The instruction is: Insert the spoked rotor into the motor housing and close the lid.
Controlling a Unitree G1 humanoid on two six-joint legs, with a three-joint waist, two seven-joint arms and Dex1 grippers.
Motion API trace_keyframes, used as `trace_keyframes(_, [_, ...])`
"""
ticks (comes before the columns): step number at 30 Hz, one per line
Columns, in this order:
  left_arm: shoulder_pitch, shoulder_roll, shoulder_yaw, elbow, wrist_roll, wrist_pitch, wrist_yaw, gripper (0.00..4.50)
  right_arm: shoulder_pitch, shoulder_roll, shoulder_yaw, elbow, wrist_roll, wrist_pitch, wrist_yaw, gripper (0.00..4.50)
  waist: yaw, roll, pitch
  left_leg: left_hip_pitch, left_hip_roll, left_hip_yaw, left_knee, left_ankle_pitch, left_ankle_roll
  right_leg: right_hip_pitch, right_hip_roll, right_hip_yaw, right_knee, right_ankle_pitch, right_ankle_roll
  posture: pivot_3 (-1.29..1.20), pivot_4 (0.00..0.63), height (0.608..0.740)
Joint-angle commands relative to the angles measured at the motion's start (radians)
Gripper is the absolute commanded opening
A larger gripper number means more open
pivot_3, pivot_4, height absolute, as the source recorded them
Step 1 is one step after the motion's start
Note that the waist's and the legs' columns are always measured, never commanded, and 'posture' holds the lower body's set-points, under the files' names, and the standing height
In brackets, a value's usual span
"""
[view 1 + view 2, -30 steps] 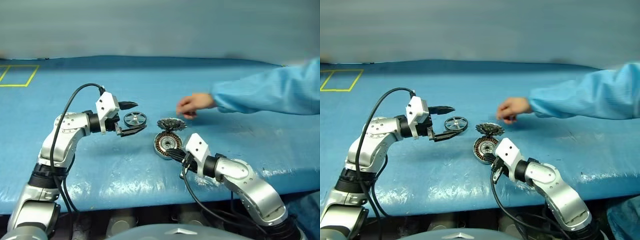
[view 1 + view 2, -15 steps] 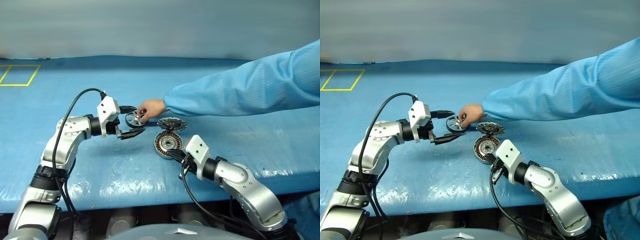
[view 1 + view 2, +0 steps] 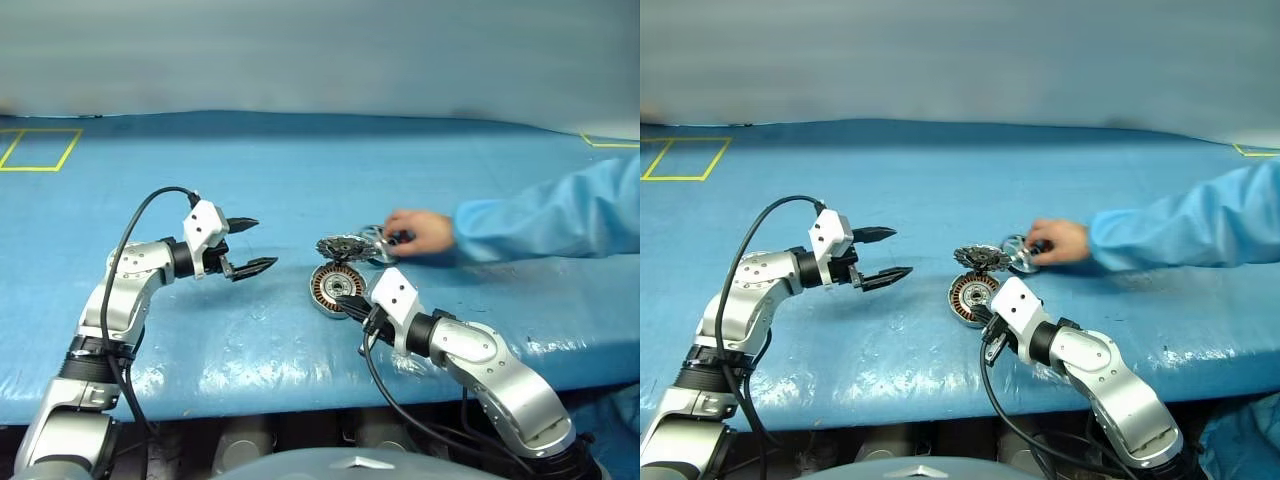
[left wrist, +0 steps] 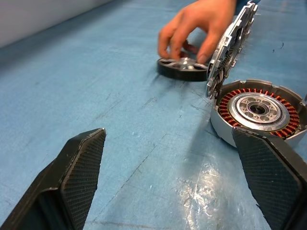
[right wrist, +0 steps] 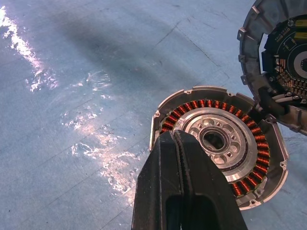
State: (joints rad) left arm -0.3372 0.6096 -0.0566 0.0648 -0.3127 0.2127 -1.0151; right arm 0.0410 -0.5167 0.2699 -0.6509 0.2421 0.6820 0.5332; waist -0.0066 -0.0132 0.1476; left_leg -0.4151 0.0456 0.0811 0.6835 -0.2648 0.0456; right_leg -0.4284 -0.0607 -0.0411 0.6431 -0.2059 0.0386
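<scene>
Moved by a person's hand [image 3: 418, 232]: spoked rotor [image 4: 183, 68], now behind the lid [image 3: 343, 247]. Left gripper [image 3: 245, 245] agape, empty; right gripper [image 5: 180, 158] pinched shut. Risks collision with hand.

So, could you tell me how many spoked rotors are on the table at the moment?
1. The spoked rotor lies flat on the blue table under a person's hand, beyond the raised lid.

No legible text, labels or numbers anywhere
</scene>
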Motion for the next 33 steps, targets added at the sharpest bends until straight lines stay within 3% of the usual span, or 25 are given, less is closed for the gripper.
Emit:
trace_keyframes(1, [-0.002, -0.014, 0.007, -0.001, 0.000, -0.034, -0.009, 4.50, 0.016, -0.013, -0.051, -0.029, 0.005, -0.015, -0.007, 0.03, 0.002, 0.000, 0.000, 0.000, 0.000, 0.000, 0.000, 0.000, 0.000, 0.000, 0.000, 0.000, 0.000, 0.000, 0.000, 0.00, 0.150, 0.740])
trace_keyframes(10, [0.036, -0.050, -0.004, 0.006, -0.012, -0.070, -0.044, 4.50, 0.099, -0.102, -0.238, -0.068, 0.032, 0.003, 0.009, 0.03, 0.007, 0.000, 0.000, 0.000, 0.000, 0.000, 0.000, 0.000, 0.000, 0.000, 0.000, 0.000, 0.000, 0.000, 0.000, 0.00, 0.150, 0.740])
trace_keyframes(17, [0.075, -0.091, -0.022, -0.024, -0.012, -0.079, -0.053, 4.50, 0.056, -0.197, -0.311, -0.010, -0.012, -0.004, 0.015, 0.03, 0.007, 0.000, 0.000, 0.001, 0.000, 0.001, 0.001, 0.000, 0.000, 0.000, 0.000, 0.000, 0.000, 0.000, 0.000, 0.00, 0.150, 0.740])
trace_keyframes(20, [0.094, -0.100, -0.031, -0.036, -0.011, -0.080, -0.057, 4.50, 0.001, -0.269, -0.313, 0.051, -0.045, -0.012, 0.050, 0.64, 0.007, 0.000, 0.000, 0.001, 0.000, 0.002, 0.002, 0.000, 0.000, 0.000, 0.000, 0.001, 0.000, 0.000, 0.000, 0.00, 0.150, 0.740])
trace_keyframes(30, [0.139, -0.118, -0.031, -0.053, -0.013, -0.102, -0.036, 4.50, -0.150, -0.410, -0.223, 0.175, -0.092, -0.040, 0.202, 3.92, 0.010, 0.000, 0.000, 0.000, 0.000, 0.001, 0.001, 0.000, 0.001, 0.000, 0.000, 0.001, 0.000, 0.001, -0.001, 0.00, 0.150, 0.740])
trace_keyframes(33, [0.152, -0.123, -0.033, -0.060, -0.012, -0.106, -0.026, 4.50, -0.198, -0.426, -0.188, 0.211, -0.119, -0.051, 0.225, 3.92, 0.009, 0.000, 0.000, 0.000, 0.000, 0.001, 0.001, -0.001, 0.001, 0.000, 0.000, 0.001, 0.000, 0.001, -0.001, 0.00, 0.150, 0.740])
